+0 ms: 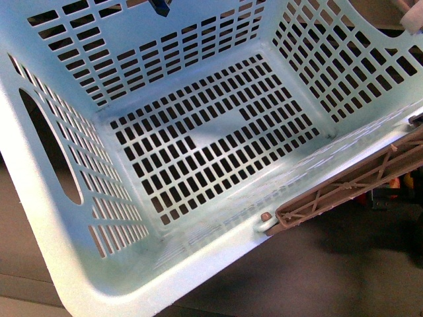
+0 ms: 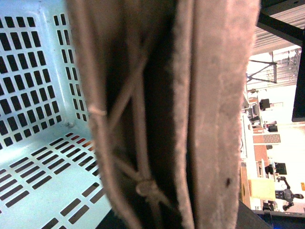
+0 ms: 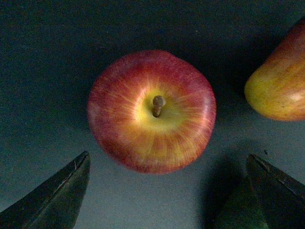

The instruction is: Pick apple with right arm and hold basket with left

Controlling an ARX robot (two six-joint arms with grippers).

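The light turquoise basket fills the front view, tilted, its slotted floor bare. One brown latticed handle lies along its near right rim. In the left wrist view the brown handle fills the middle, very close, with the basket's slotted wall beside it; my left gripper is shut on the basket and its fingers are hidden. In the right wrist view the red apple, stem up with a yellow centre, sits on a dark surface. My right gripper is open just above it, fingertips wide apart and short of it.
An orange-yellow fruit with a red blush lies close beside the apple. A blue object shows above the basket's far wall. Dark floor lies below the basket's near rim. A lit room with furniture shows past the handle.
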